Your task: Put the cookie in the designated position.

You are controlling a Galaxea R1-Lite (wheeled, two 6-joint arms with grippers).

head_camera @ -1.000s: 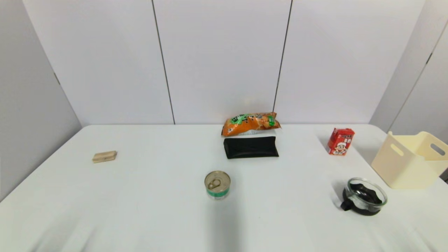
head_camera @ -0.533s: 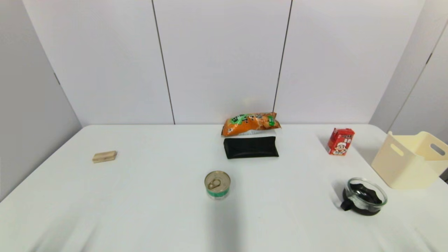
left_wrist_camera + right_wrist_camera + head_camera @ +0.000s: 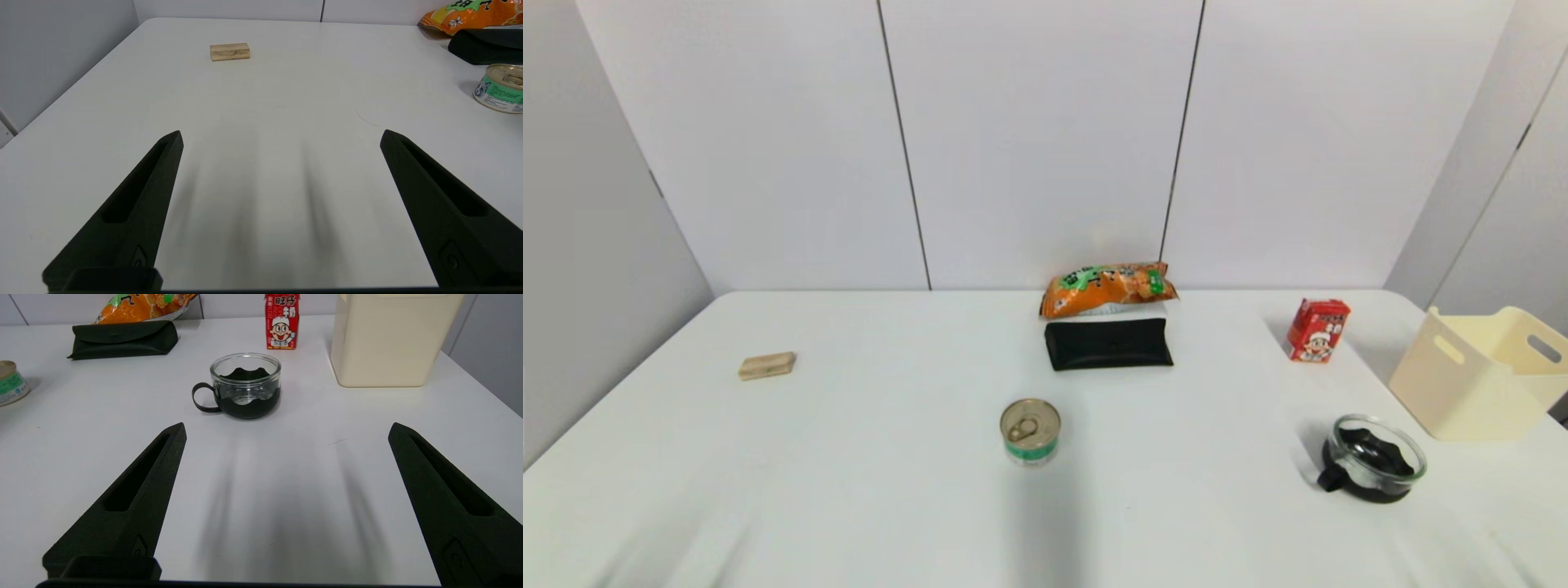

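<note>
Your white table (image 3: pixel 849 457) carries a cream bin (image 3: pixel 1478 384) at the far right. At the back centre the cookie (image 3: pixel 1107 289) rests just behind a black case (image 3: pixel 1107 344), touching it. Smaller things follow: a glass cup (image 3: pixel 245 386), a tin can (image 3: pixel 1030 429), a red carton (image 3: pixel 1316 329), a wooden block (image 3: pixel 229 52). Your left gripper (image 3: pixel 282 136) and right gripper (image 3: pixel 286 430) both hover near you, spread wide and holding nothing. Reach carelessly and you may clip the can or cup; the crinkly foil could slip, or drag the case.
</note>
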